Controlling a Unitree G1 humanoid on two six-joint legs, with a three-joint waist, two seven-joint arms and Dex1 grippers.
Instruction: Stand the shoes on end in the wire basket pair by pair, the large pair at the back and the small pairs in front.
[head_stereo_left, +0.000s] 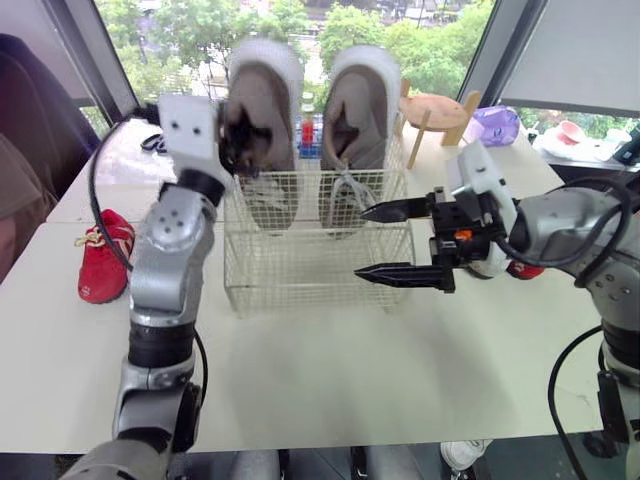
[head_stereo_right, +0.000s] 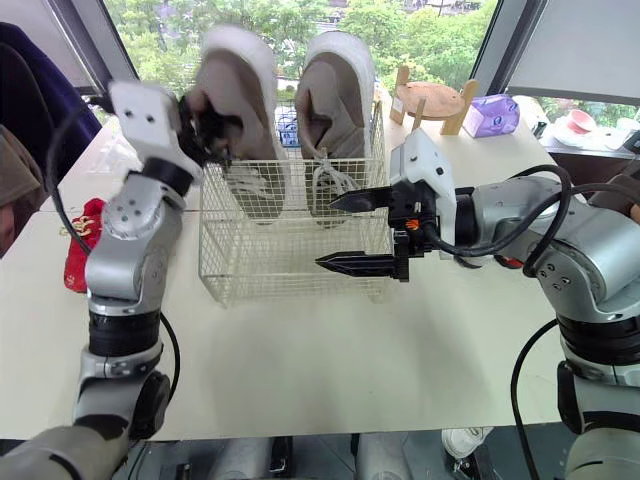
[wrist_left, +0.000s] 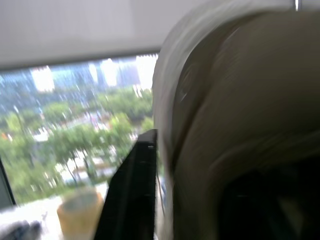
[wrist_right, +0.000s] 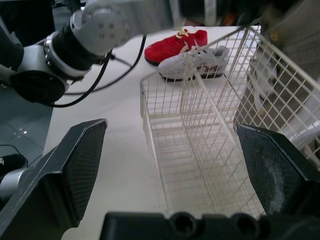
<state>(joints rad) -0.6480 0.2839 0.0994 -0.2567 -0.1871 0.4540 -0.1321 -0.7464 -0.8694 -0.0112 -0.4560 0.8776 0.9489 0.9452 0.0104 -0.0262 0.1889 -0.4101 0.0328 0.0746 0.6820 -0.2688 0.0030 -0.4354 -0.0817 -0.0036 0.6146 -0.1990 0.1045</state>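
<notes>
Grey shoe (head_stereo_left: 262, 100) is standing in the wire basket (head_stereo_left: 300, 268), my left fingers (wrist_left: 132, 200) clamping its heel; right fingers (head_stereo_left: 400, 210) are gaping alongside.

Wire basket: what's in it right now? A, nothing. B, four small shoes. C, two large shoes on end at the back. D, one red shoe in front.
C: the left large shoe, held by the left gripper, and the right large shoe stand on end at the back of the wire basket; the red shoe lies on the table.
</notes>
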